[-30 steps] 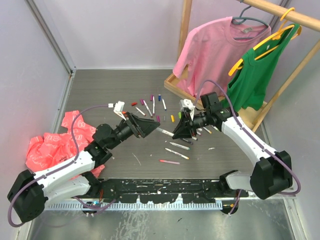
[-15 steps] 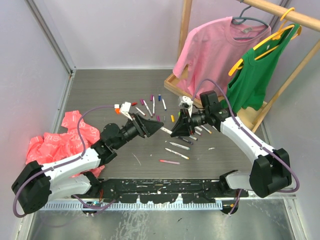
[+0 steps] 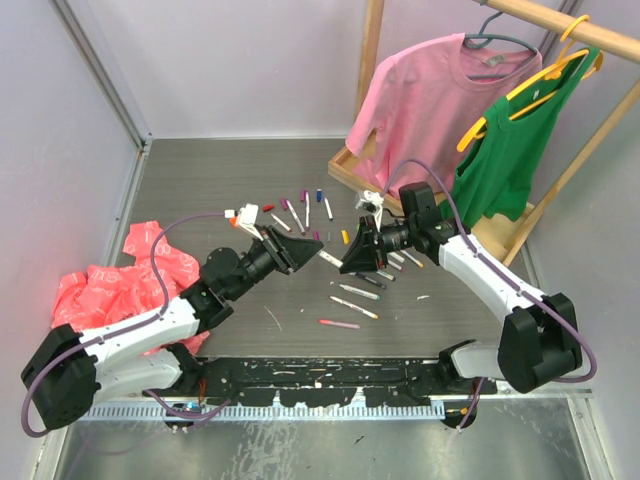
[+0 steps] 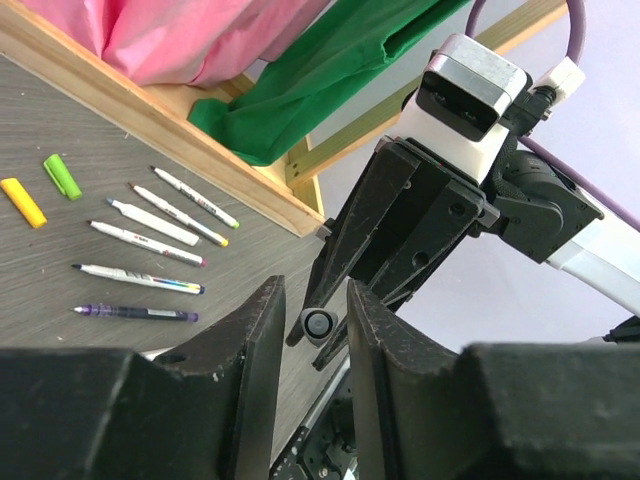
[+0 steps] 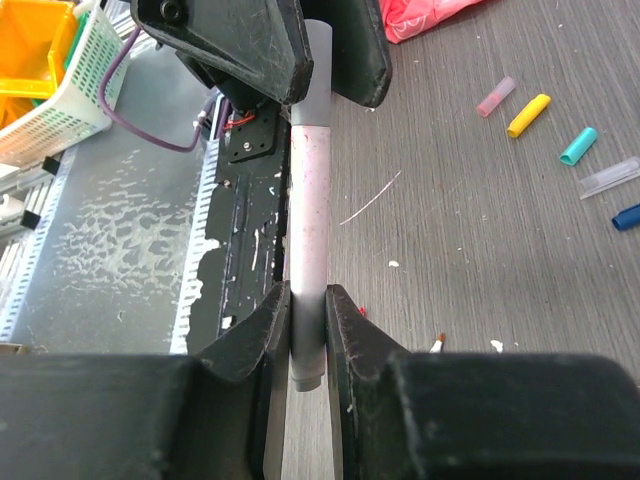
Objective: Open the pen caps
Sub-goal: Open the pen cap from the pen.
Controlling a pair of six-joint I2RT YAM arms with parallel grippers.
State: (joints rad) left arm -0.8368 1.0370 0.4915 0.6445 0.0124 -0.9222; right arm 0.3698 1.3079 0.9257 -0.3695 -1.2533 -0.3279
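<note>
1. The right gripper (image 5: pixel 307 300) is clamped on the barrel of a pen (image 5: pixel 308 210). It holds the pen clear of the tabletop (image 3: pixel 220 180), I judge so the other arm can pull against it.
2. The grey pen cap (image 5: pixel 317 80) sits on the pen's far end, straight ahead of the right gripper's fingertips.
3. The left gripper (image 4: pixel 312 295) has its jaws set narrowly on either side of that cap. Whether they pinch it, I cannot tell.
</note>
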